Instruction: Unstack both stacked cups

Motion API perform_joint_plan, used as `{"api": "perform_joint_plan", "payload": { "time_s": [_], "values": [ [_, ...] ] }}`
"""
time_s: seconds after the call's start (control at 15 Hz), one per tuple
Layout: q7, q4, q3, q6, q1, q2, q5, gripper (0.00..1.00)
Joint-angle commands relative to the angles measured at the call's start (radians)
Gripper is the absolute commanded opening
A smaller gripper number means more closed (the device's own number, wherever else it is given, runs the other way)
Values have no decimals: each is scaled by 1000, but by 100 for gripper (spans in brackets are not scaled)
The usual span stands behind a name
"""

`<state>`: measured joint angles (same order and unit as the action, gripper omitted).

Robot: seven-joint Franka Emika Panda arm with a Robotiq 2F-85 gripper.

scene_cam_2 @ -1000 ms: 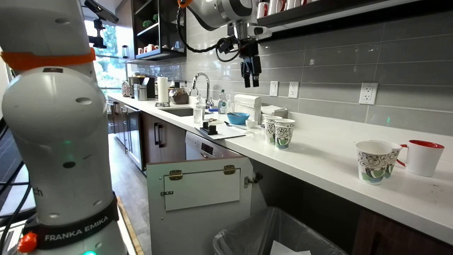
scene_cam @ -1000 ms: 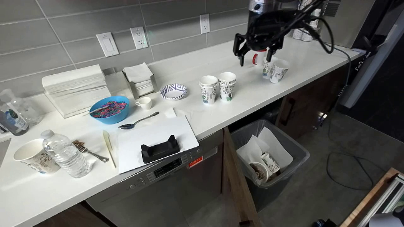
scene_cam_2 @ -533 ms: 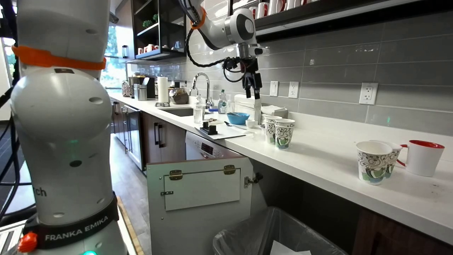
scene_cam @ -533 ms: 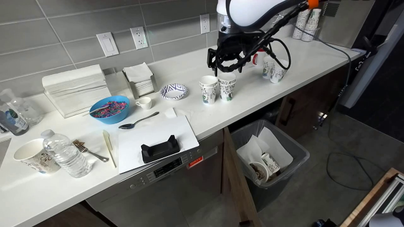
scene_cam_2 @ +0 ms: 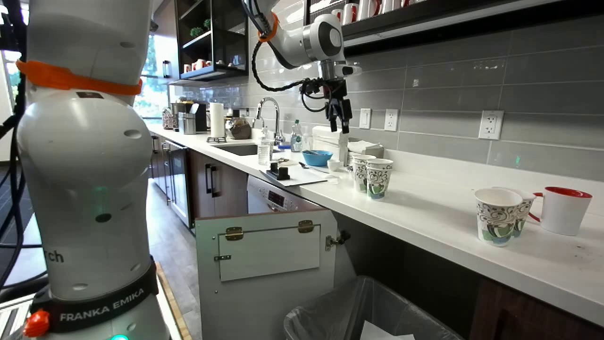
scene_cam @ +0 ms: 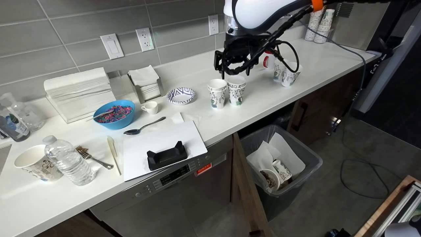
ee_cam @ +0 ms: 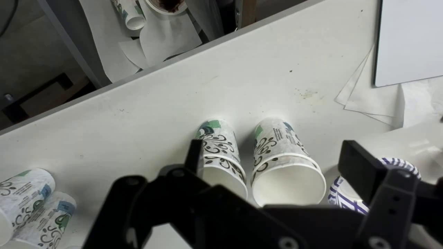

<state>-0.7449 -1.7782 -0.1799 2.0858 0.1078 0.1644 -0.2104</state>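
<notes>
The claw [scene_cam: 235,74] hangs tips down over the white counter [scene_cam: 260,102], its fingers [ee_cam: 360,169] spread wide with nothing in their grip; between the blue-patterned dish [scene_cam: 181,95] and the red-handled mug [scene_cam_2: 566,212] stand the task's stacked cups [scene_cam: 217,97], two upright stacks just beside each other, white with dark scrollwork, each showing one rim above another; the wrist view has both in the span between the fingers, the dish-side stack [ee_cam: 280,145] nearer the middle, the mug-side stack [ee_cam: 219,141] partly covered by one finger; in an exterior view the fingertips [scene_cam_2: 346,127] show above the rims and apart from them, though how high is hard to judge; a single cup [scene_cam_2: 498,219] of like print stands near the mug, a second cup [scene_cam_2: 524,210] partly behind it; past the dish come a small handled cup [scene_cam: 150,108], a blue bowl [scene_cam: 123,124] of pink and blue bits [scene_cam: 115,113], and a dark spoon [scene_cam: 143,127] near a white board [scene_cam: 161,141] bearing a black holder [scene_cam: 167,156]; below the counter's edge, a bin [scene_cam: 278,202] holds white paper [scene_cam: 291,151] and a patterned cup [scene_cam: 282,169] on its side.
</notes>
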Motion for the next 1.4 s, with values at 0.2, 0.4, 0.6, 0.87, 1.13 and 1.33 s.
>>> {"api": "perform_joint_plan", "payload": {
  "time_s": [0.2, 0.4, 0.6, 0.87, 1.13, 1.33],
  "values": [
    [117, 145, 70, 25, 35, 153, 5, 100],
    [146, 210, 99, 28, 41, 215, 11, 100],
    [161, 269, 123, 32, 48, 271, 22, 100],
    [158, 319, 145, 37, 62, 327, 23, 100],
    [159, 349, 166, 43, 72, 360, 19, 96],
    [164, 367, 176, 47, 74, 378, 22, 88]
  ]
}}
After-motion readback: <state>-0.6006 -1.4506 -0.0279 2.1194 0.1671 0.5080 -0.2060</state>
